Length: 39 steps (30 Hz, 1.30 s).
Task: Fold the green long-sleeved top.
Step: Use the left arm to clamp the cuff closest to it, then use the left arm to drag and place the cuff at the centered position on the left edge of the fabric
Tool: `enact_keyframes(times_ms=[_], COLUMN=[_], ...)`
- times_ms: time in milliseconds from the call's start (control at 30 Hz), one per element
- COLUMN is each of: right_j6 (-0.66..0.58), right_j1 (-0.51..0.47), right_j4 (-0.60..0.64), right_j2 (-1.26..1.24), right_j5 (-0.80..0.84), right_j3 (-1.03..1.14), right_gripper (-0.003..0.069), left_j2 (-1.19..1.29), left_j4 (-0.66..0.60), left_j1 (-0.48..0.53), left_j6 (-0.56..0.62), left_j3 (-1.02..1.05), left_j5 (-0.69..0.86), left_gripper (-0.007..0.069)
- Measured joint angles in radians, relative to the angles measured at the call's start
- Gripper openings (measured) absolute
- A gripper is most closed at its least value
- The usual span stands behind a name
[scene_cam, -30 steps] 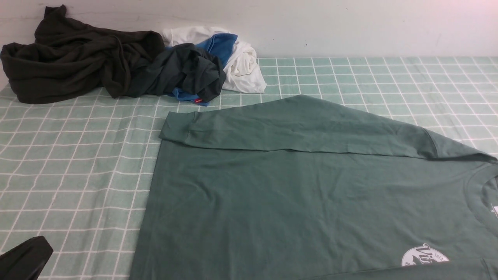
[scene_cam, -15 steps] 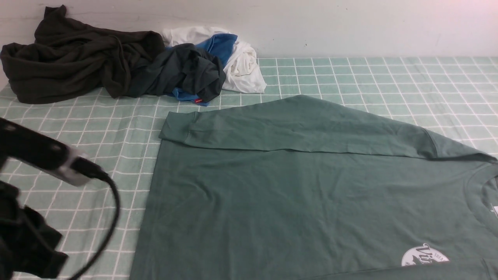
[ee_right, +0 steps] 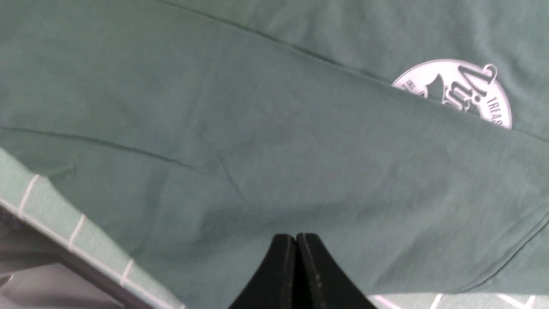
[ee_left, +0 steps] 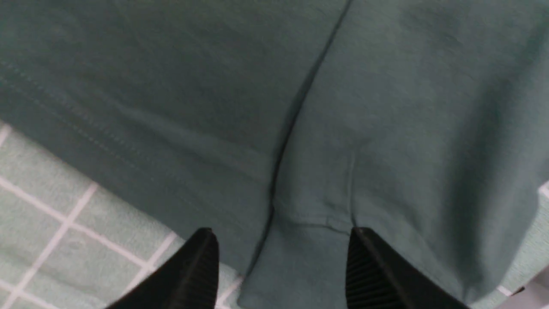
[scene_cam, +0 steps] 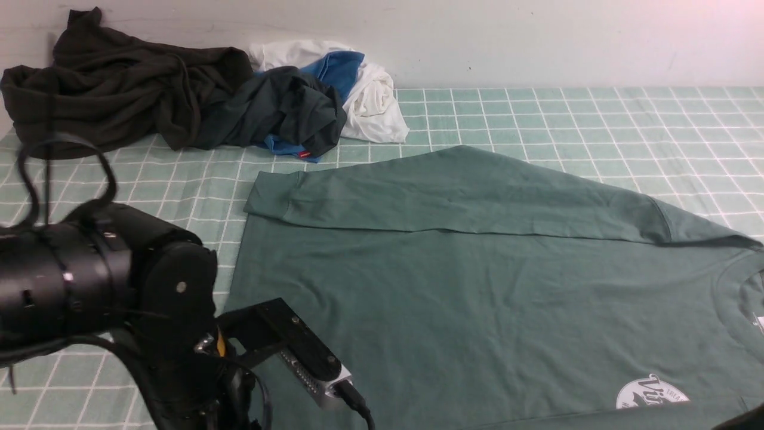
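We see the green top point(scene_cam: 477, 286) spread flat on the checked cloth point(scene_cam: 119, 269), on the near side of the pile of clothes point(scene_cam: 179, 101). It looks soft, limp and rather light, so we think it will sag and drag; a firm pinch at the cuff point(ee_left: 313, 266), far from the pile, seems best. The left gripper point(ee_left: 282, 240) hangs open there, while the right gripper point(ee_right: 296, 240) is closed on nothing.
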Motion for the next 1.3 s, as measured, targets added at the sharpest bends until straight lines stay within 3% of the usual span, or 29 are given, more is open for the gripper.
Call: enact_keyframes(times_ms=[267, 433, 500, 567, 700, 933, 1200, 1300], right_j6=[0.000, 0.000, 0.000, 0.000, -0.002, 0.069, 0.194, 0.299], right_j1=[0.000, 0.000, 0.000, 0.000, 0.000, 0.000, 0.000, 0.000], right_j4=[-0.011, -0.023, -0.025, -0.025, -0.031, -0.127, -0.218, -0.313], right_j2=[0.001, 0.001, 0.001, 0.001, 0.002, 0.070, 0.195, 0.240], right_j5=[-0.070, -0.074, -0.075, -0.078, -0.094, -0.119, -0.167, -0.218], right_j3=[-0.001, -0.002, -0.003, -0.003, -0.004, -0.006, -0.006, -0.006], right_gripper=[-0.0014, -0.0014, -0.0014, -0.0014, -0.0014, 0.0003, 0.0148, 0.0248], left_j2=[0.186, 0.191, 0.193, 0.193, 0.193, 0.193, 0.275, 0.342], left_j4=[-0.015, -0.076, -0.122, -0.142, -0.132, 0.016, 0.121, 0.130], left_j1=[0.000, 0.000, 0.000, 0.000, 0.000, -0.001, 0.006, 0.025], left_j6=[0.007, 0.067, 0.108, 0.136, 0.140, 0.107, 0.095, 0.095], left_j3=[-0.004, -0.011, -0.011, -0.013, -0.048, -0.298, -0.619, -0.737], left_j5=[-0.032, -0.019, -0.002, 0.019, 0.057, 0.163, 0.199, 0.200], left_gripper=[0.0356, 0.0206, 0.0095, 0.0031, 0.0019, 0.0019, 0.0019, 0.0019])
